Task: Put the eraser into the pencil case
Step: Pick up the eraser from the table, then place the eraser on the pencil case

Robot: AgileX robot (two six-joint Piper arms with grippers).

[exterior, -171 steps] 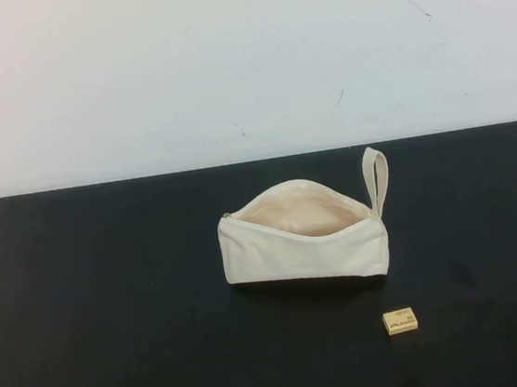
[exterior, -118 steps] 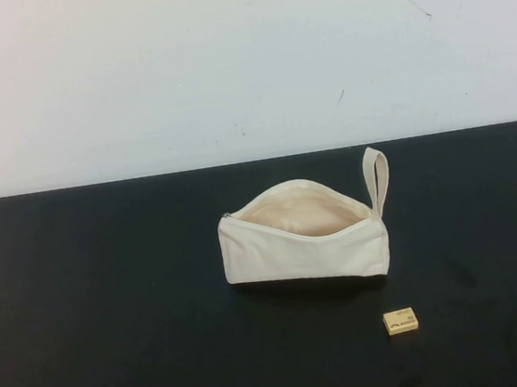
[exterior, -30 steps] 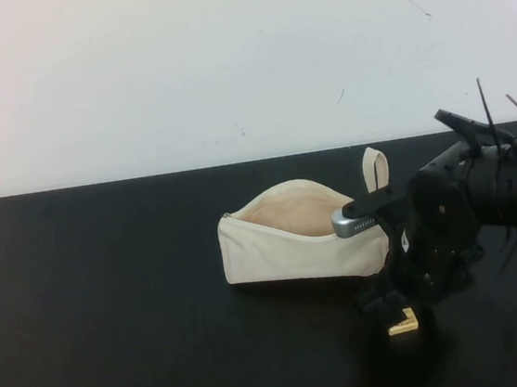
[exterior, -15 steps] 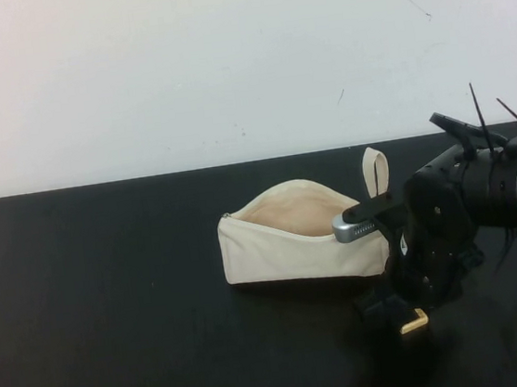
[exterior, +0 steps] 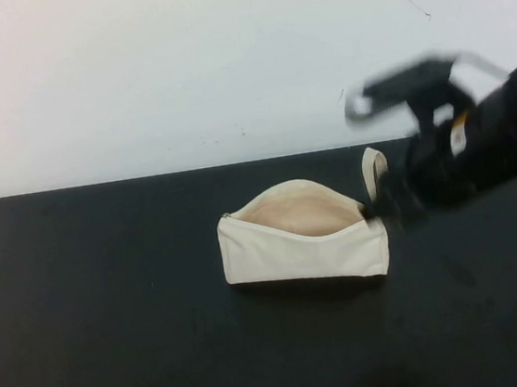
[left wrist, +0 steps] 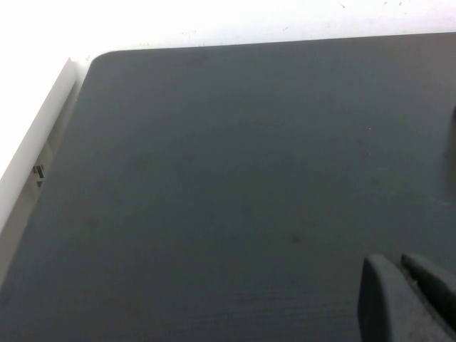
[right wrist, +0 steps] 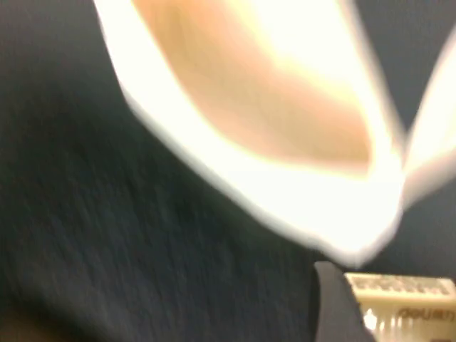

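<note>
The right gripper [exterior: 392, 204] hangs in the air at the right end of the pencil case [exterior: 301, 243], just beside the wrist loop [exterior: 373, 167], and it pinches the eraser [right wrist: 399, 310]: in the right wrist view the pale block with dark print sits against a dark finger [right wrist: 335, 303], with the pouch's peach lining [right wrist: 274, 107] just ahead of it. The case lies on the black table [exterior: 113, 313] with its long axis running left to right and its mouth open toward the far side, so the opening lies to the left of the held eraser. A short carry leftward along that axis, over the rim, looks like what the drop needs. The left gripper [left wrist: 406, 299] is parked over bare table, well apart from the case; it is closed.
</note>
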